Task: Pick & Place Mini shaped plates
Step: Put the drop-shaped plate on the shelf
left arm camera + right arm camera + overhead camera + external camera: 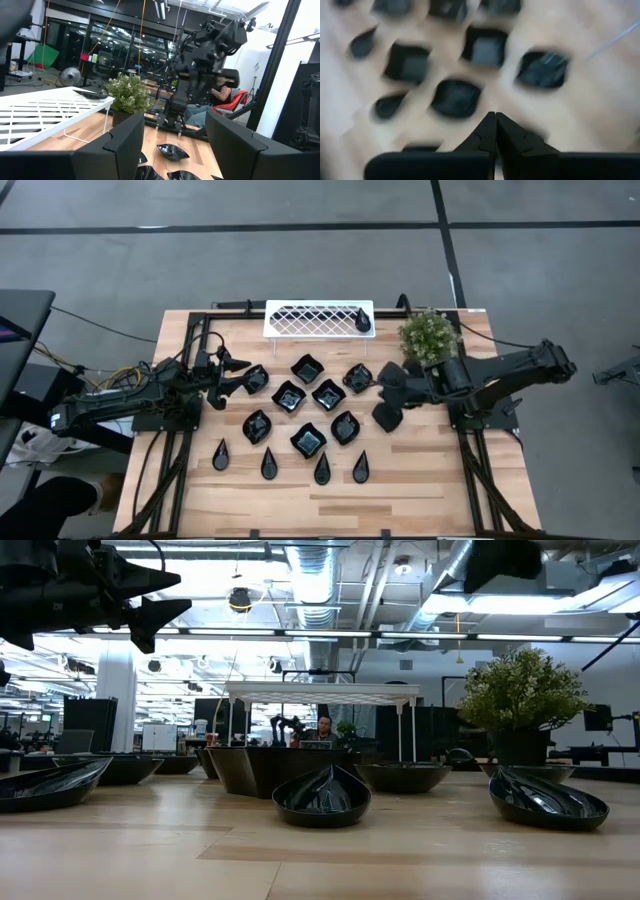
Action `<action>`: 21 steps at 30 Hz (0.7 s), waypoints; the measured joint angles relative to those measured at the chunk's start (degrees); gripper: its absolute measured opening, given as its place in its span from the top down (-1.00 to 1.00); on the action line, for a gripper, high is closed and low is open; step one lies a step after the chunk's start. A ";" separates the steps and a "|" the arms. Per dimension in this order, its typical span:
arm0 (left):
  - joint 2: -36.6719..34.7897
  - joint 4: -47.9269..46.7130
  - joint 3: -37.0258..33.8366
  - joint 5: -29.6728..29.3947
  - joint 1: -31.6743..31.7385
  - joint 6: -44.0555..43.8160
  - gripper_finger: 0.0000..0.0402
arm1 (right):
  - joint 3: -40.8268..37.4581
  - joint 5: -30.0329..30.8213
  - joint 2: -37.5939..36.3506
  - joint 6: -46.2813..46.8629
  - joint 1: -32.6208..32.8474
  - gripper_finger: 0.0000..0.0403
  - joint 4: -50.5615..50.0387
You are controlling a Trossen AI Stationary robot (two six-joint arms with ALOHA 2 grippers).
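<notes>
While the plates (300, 408) lie spread over the middle of the table (420, 490), you can see them in loose rows in the high view: wavy-edged squares and leaf shapes in the centre, and a line of four slim teardrops (290, 466) nearest the table's front edge. One more plate (362, 322) sits on the right end of the white tray (318, 319), which stands on thin legs at the back edge. Just to the tray's right is a small potted plant (430, 335). Your right gripper (384, 393) reaches in from the right side, hanging above the right end of the plate cluster, close to a plate (358, 377) in the back row; its fingers (492, 132) are pressed together with nothing between them, and the wrist view looks down past their tips onto blurred plates on the wood. Your left gripper (238, 373) comes in from the left, beside the leftmost plate (256, 379) of the back row, with its fingers (125, 142) partly open and empty. In the low view the left gripper (150, 595) hangs high in the air, well above the plates, and the nearest teardrop (322, 796) rests flat on the table in front of the camera. Beyond the table, a person (324, 729) sits in the room behind.
</notes>
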 joint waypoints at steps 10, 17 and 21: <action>0.00 0.00 0.00 0.00 0.00 0.00 -0.06 | 0.00 2.03 2.39 -26.67 -21.00 0.99 11.04; 0.40 0.07 0.02 0.00 0.01 0.01 -0.06 | 0.07 -17.50 4.55 -36.52 -40.18 0.99 18.34; 0.78 0.05 0.02 0.00 0.00 0.00 -0.06 | 0.00 -26.03 7.91 -38.94 -45.72 0.99 20.79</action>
